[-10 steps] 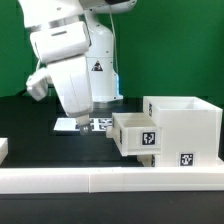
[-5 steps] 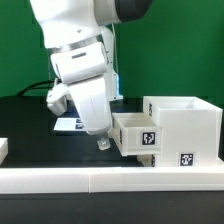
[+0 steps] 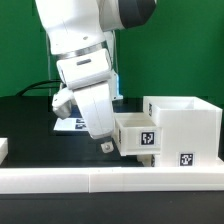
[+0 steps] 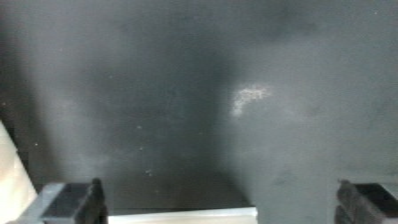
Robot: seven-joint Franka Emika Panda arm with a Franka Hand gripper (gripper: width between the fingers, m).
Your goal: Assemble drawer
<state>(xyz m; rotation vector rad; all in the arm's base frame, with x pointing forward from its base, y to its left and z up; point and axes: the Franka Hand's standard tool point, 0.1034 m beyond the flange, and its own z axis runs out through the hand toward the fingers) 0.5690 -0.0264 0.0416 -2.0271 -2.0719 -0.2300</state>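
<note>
Claw (image 3: 103, 143) lower vs 1s ago, beside tray (image 3: 135, 134), wrist cam: fingers (image 4: 70, 203) apart.

exterior: low, side-on, near table (image 3: 25, 110) | wrist: close, facing down at it | shared: tabletop

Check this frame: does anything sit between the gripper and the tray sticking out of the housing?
Nothing visible does. The gripper hangs just off the exterior view's left of the protruding tray, with only bare table between them; the housing lies to the right of the tray.
</note>
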